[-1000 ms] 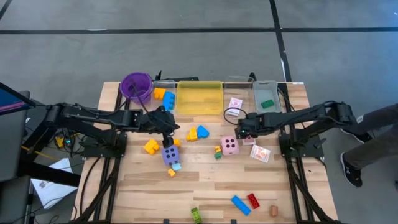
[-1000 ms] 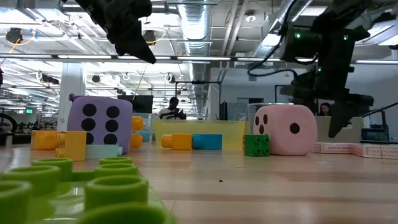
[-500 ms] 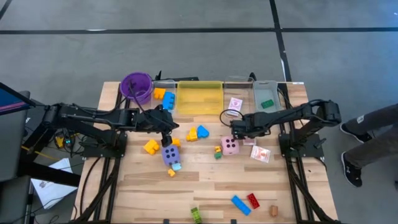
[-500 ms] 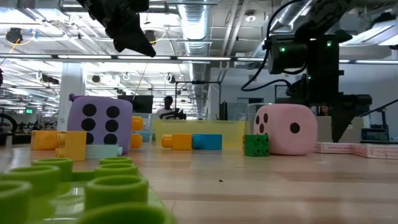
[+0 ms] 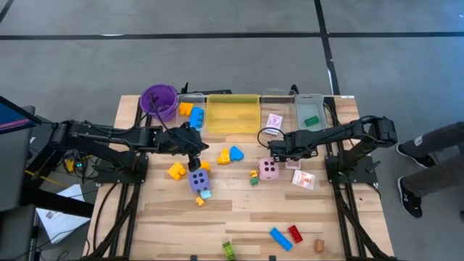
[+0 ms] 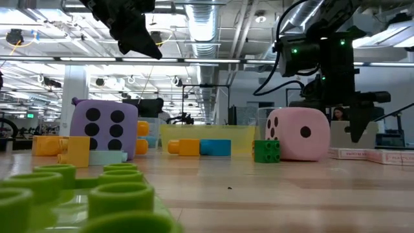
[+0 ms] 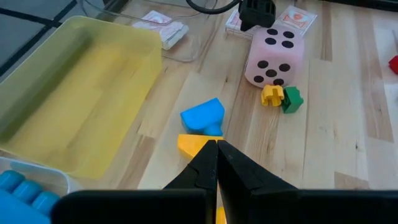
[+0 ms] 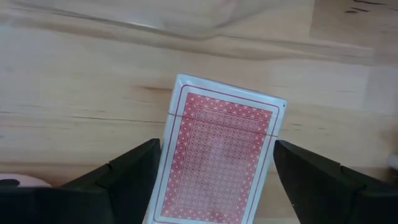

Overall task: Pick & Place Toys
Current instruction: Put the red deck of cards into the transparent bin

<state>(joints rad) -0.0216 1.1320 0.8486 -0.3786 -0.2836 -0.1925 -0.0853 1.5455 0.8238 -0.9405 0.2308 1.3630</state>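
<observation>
Directly beneath the right tool (image 8: 214,171), whose fingers stand wide and empty, a pack of pink playing cards (image 8: 219,155) lies flat on the counter (image 8: 74,87) between them, its long axis running along the gap.

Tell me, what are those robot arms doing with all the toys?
They are sorting toys on a wooden table. The right claw is open and hangs just above a pack of pink playing cards, one finger on each side, not gripping it yet. The pink die sits right beside it. The left claw is shut and empty, hovering over the blue block and yellow block. Most toys lie loose on the table.
</observation>
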